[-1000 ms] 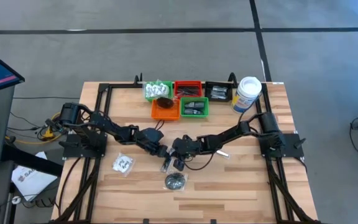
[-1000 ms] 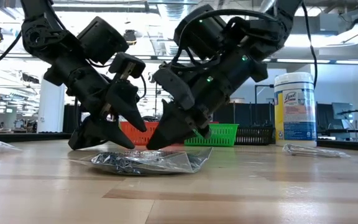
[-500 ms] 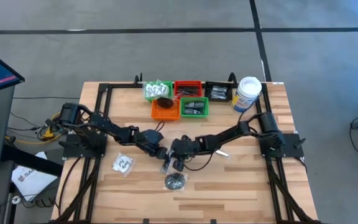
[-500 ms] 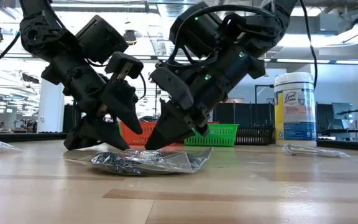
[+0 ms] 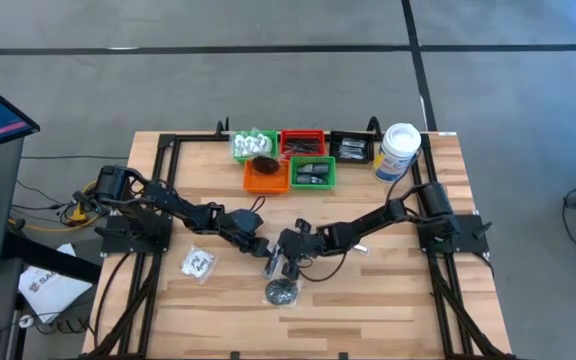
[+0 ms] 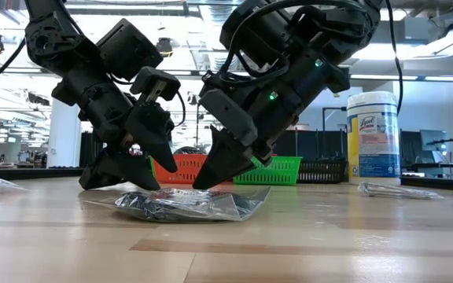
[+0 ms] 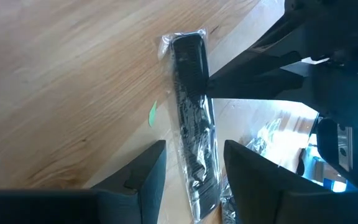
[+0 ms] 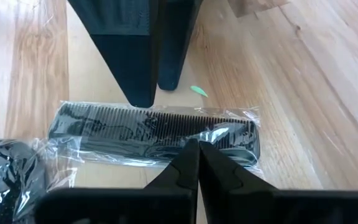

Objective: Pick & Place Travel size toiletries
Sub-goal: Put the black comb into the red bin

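At mid-surface, both arms crowd one wrapped comb.

On the pale wooden slatted surface (image 5: 388, 290), the left gripper (image 5: 259, 247) hangs with its jaws part open and empty, straddling the black plastic comb in a clear wrapper (image 8: 157, 129); the right gripper (image 5: 286, 262), jaws shut tight on nothing, rests its tip at the comb's edge. I judge the pick step is in hand: next the left jaws must drop and close across the comb's narrow width. Counted: five trays at the far edge, one tall white canister (image 5: 398, 150) far right, one clear packet with white contents (image 5: 198, 263) to the left, one black round piece in plastic (image 5: 282, 291) nearest.
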